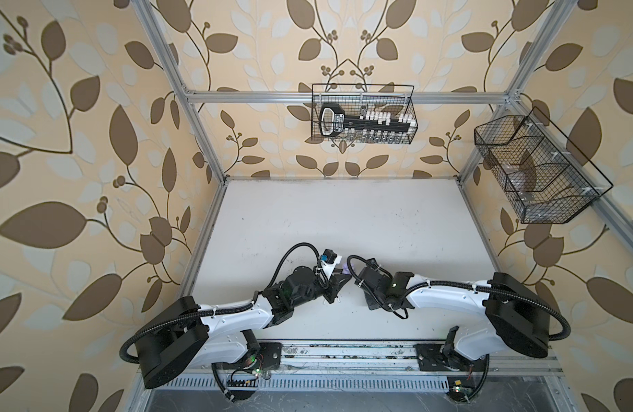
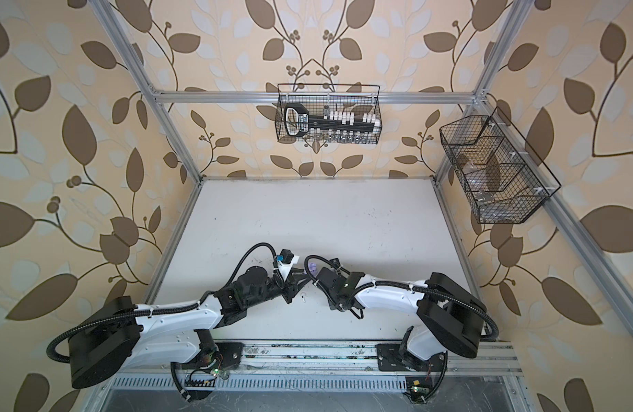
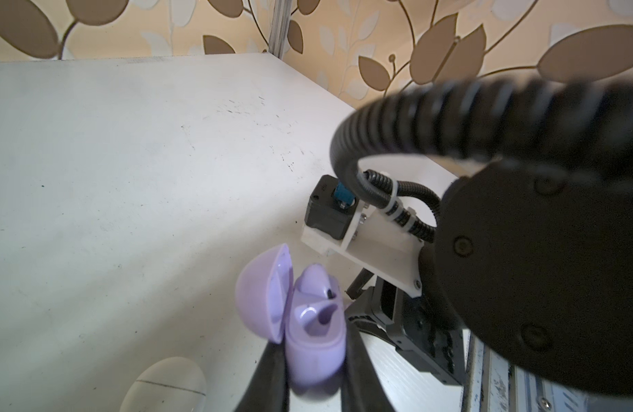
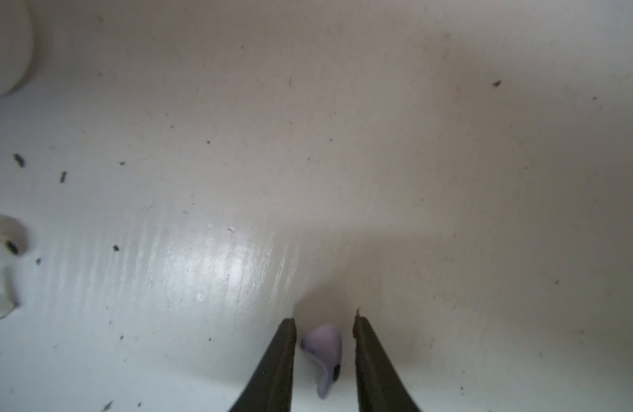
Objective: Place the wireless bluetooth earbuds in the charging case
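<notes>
My left gripper (image 3: 313,342) is shut on the lilac charging case (image 3: 311,360), one finger on each side of its body. The case's lid (image 3: 261,296) stands open. One lilac earbud (image 3: 315,281) sits in the case, and the slot (image 3: 322,317) beside it is empty. In both top views the case (image 1: 346,268) shows as a small lilac patch between the two wrists. A second lilac earbud (image 4: 325,349) lies on the table between the fingers of my right gripper (image 4: 323,321). That gripper is open: one finger nearly touches the earbud and a gap remains at the other.
A shut white case (image 3: 165,385) rests on the white table (image 1: 343,221) close to the lilac one. A white earbud (image 4: 1,257) lies loose at the edge of the right wrist view. Wire baskets hang on the back wall (image 1: 363,114) and the right wall (image 1: 532,171).
</notes>
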You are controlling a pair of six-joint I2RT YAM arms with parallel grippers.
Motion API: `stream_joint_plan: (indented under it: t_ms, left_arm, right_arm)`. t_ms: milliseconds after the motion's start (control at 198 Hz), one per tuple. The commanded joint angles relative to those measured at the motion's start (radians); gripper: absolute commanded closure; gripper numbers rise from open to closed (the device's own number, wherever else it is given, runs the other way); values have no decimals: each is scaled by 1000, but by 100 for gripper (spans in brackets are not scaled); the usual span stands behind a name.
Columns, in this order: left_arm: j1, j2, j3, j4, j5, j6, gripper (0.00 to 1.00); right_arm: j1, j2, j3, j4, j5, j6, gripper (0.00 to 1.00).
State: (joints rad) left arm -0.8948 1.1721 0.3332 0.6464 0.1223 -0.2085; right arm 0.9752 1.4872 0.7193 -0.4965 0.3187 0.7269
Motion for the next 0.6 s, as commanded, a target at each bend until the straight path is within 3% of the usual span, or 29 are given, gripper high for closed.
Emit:
stream_joint_plan:
  t_ms: [0, 600]
  left_arm:
    - [11, -22, 24, 12, -11, 18, 96]
    - [11, -17, 23, 14, -10, 18, 96]
  right_arm:
    - [7, 10, 10, -26, 22, 2, 71]
    - [13, -20, -17, -23, 5, 18, 73]
